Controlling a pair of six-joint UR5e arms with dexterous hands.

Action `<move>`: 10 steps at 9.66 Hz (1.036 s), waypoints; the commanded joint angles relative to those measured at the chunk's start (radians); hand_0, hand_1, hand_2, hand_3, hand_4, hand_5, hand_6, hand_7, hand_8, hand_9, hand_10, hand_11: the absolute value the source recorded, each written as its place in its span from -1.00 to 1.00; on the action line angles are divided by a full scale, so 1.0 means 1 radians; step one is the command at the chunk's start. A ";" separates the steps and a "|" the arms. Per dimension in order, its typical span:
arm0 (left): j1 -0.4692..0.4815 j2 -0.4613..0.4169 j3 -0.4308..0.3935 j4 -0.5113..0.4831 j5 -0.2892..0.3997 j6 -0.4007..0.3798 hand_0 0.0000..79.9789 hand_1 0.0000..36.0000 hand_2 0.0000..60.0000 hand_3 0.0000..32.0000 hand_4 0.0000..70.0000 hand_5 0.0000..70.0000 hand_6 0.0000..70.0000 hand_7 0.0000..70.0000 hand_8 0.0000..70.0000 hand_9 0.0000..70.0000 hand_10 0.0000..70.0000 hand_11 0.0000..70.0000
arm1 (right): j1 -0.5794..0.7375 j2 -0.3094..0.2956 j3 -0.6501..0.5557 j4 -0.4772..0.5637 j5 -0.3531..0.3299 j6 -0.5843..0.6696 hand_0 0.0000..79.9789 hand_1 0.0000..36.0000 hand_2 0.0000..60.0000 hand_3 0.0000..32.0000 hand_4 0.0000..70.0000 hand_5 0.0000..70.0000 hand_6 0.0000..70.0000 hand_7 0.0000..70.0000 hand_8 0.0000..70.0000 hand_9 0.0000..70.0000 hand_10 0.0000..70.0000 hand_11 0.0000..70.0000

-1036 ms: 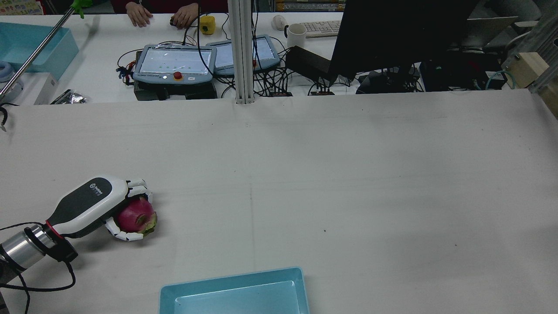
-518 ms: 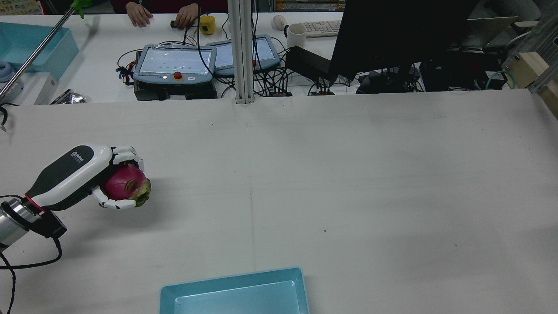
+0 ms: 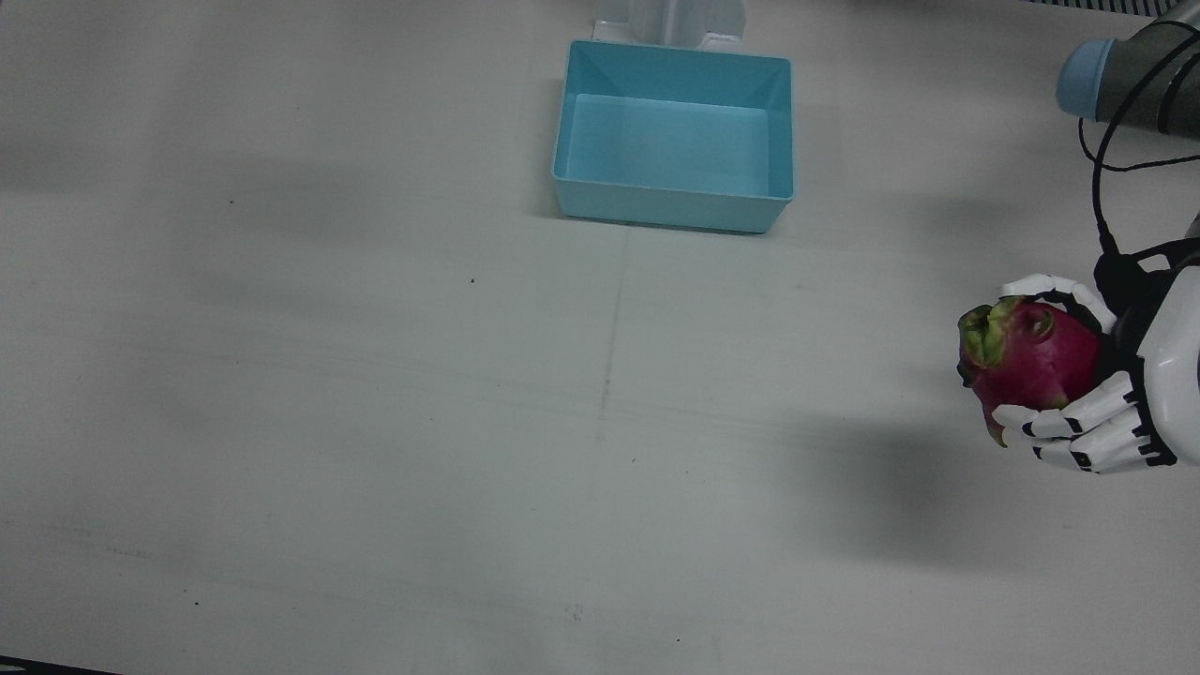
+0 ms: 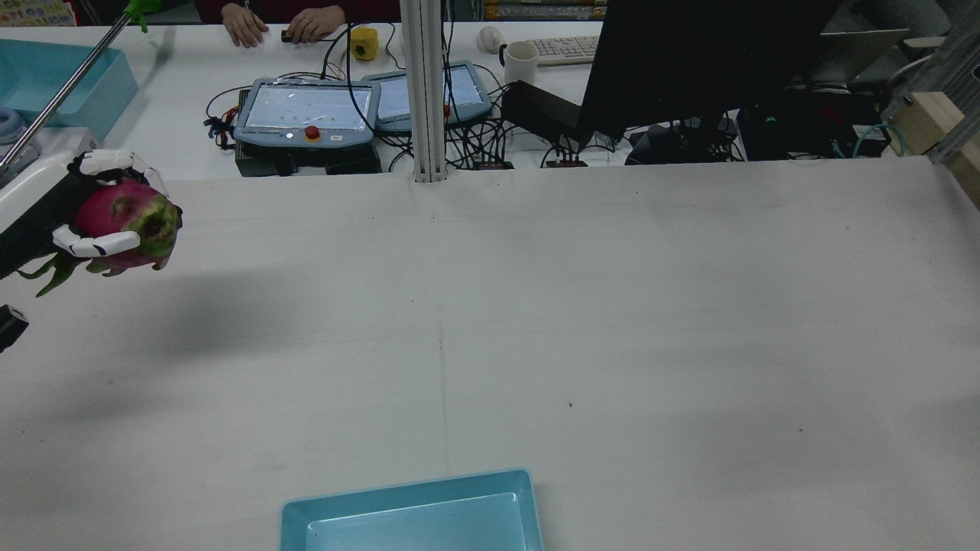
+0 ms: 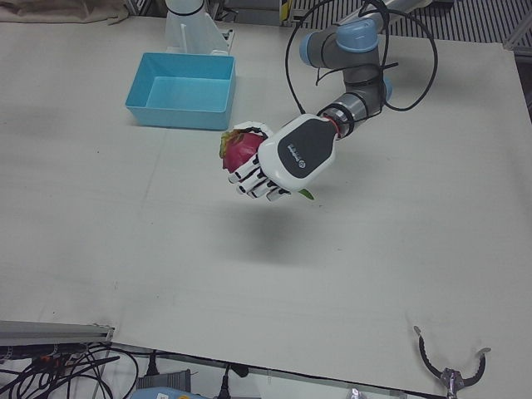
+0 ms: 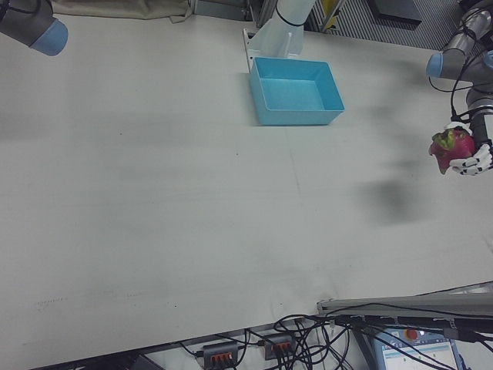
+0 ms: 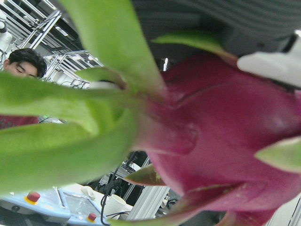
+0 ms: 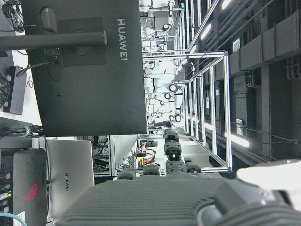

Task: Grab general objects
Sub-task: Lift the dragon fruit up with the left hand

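So since a second ago I've hauled the dragon fruit [image 4: 122,222] up off the table [image 4: 536,306] and swung it out toward the left edge; before that it was low down near the cloth. Up close on my left hand view it's a smooth, waxy magenta skin with floppy green scales, roundish and bulging. My left hand [image 5: 278,162] is wrapped right around it, white segmented fingers [image 3: 1078,431] curled over one side and another finger arched over the other, fruit tucked in the palm with the green tip poking out past the fingertips. It's hanging clear above its shadow. Farther off sits the light blue plastic bin [image 3: 673,136]. Right hand: open and empty.
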 commanded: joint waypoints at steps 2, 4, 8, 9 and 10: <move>-0.152 0.051 0.078 -0.155 -0.005 -0.367 -0.43 -0.83 1.00 -1.00 1.00 1.00 1.00 1.00 1.00 1.00 1.00 1.00 | 0.000 0.000 -0.001 0.000 0.000 0.000 -1.00 -1.00 -1.00 -1.00 -1.00 -1.00 -1.00 -1.00 -1.00 -1.00 -1.00 -1.00; -0.146 0.075 0.089 -0.133 -0.047 -0.436 0.14 -0.56 1.00 -1.00 1.00 1.00 1.00 1.00 1.00 1.00 1.00 1.00 | 0.000 0.000 -0.001 0.000 0.000 0.000 -1.00 -1.00 -1.00 -1.00 -1.00 -1.00 -1.00 -1.00 -1.00 -1.00 -1.00 -1.00; -0.147 0.066 0.115 -0.116 -0.103 -0.538 0.21 -0.74 1.00 -1.00 1.00 1.00 1.00 1.00 1.00 1.00 1.00 1.00 | 0.000 0.000 0.001 0.000 0.000 0.000 -1.00 -1.00 -1.00 -1.00 -1.00 -1.00 -1.00 -1.00 -1.00 -1.00 -1.00 -1.00; -0.146 0.025 0.104 -0.117 -0.101 -0.545 0.27 -0.68 1.00 -1.00 1.00 1.00 1.00 1.00 1.00 1.00 1.00 1.00 | 0.000 0.000 0.001 0.000 0.000 -0.002 -1.00 -1.00 -1.00 -1.00 -1.00 -1.00 -1.00 -1.00 -1.00 -1.00 -1.00 -1.00; -0.126 -0.007 0.101 -0.129 -0.100 -0.576 0.30 -0.78 1.00 -1.00 1.00 1.00 1.00 1.00 1.00 1.00 1.00 1.00 | 0.000 0.000 0.001 0.000 0.000 -0.002 -1.00 -1.00 -1.00 -1.00 -1.00 -1.00 -1.00 -1.00 -1.00 -1.00 -1.00 -1.00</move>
